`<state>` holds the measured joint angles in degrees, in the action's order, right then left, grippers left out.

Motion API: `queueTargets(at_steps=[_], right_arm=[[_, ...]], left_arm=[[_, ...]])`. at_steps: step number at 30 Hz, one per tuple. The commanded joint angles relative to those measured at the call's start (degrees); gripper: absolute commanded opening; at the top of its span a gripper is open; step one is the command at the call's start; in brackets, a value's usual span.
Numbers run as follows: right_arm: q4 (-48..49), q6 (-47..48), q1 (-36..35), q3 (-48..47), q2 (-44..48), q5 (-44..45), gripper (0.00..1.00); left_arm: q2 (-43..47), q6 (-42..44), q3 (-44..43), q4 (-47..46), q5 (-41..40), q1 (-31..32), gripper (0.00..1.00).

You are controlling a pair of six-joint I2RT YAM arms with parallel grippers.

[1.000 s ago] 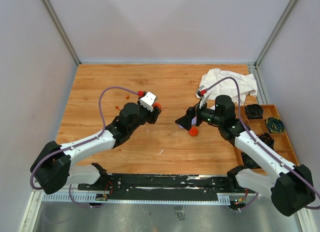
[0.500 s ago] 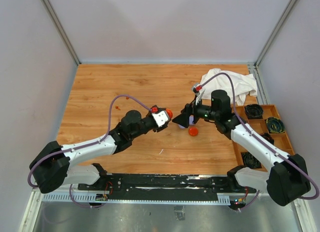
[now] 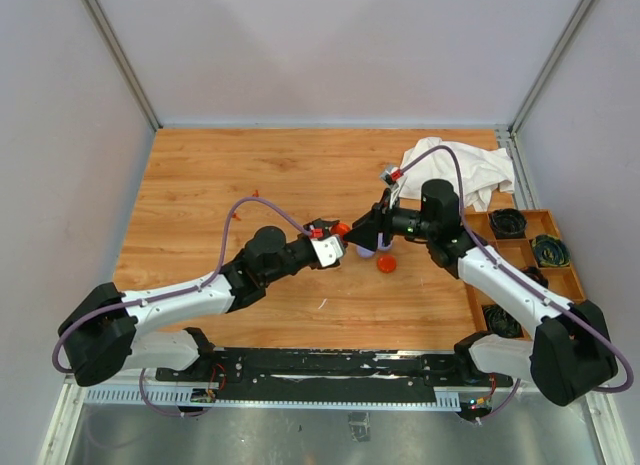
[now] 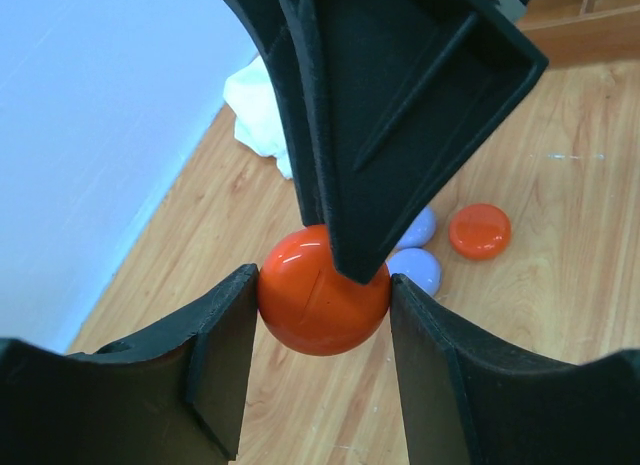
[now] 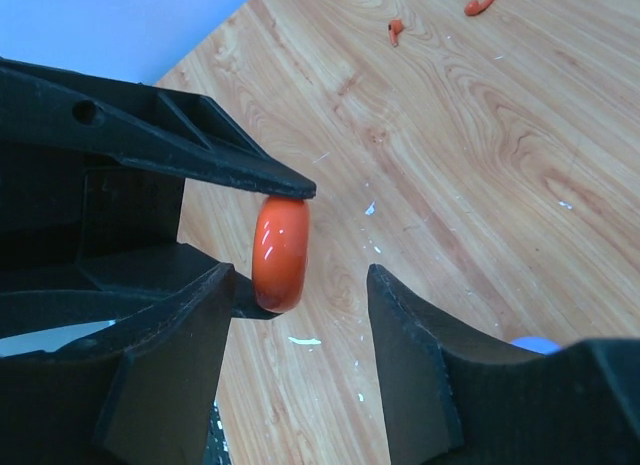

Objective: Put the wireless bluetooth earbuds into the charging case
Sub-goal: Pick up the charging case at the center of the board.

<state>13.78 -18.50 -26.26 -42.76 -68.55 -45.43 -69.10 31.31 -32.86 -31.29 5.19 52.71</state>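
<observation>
Likely a handover: your left hand (image 4: 325, 285) pinches the orange-red disc (image 4: 320, 310), right hand (image 5: 300, 275) wide astride it. Next, close right squarely on it; earbuds (image 5: 480, 3) lie untouched nearer the left edge

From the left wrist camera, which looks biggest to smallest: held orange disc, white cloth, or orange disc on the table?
Largest: held orange disc (nearest camera, so unsure); white cloth, partly hidden; orange disc on the table.

Overhead — wrists (close) share orange disc (image 4: 323, 290).
</observation>
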Motion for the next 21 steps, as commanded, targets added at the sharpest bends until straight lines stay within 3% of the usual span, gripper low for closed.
queueTargets(at_steps=[1,10,21], right_arm=[[7.26,-2.49,1.23,2.2,-0.45,-2.45,0.55],[18.09,-6.53,0.58,6.46,-1.54,-4.36,0.49],[20.05,-7.27,-0.62,6.51,-3.49,-5.93,0.44]], left_arm=[[2.22,0.42,0.08,-4.67,-0.53,0.6,0.36],[2.01,-0.59,0.1,-6.56,-0.34,0.77,0.34],[1.96,-0.01,0.28,-8.42,-1.87,1.26,0.35]])
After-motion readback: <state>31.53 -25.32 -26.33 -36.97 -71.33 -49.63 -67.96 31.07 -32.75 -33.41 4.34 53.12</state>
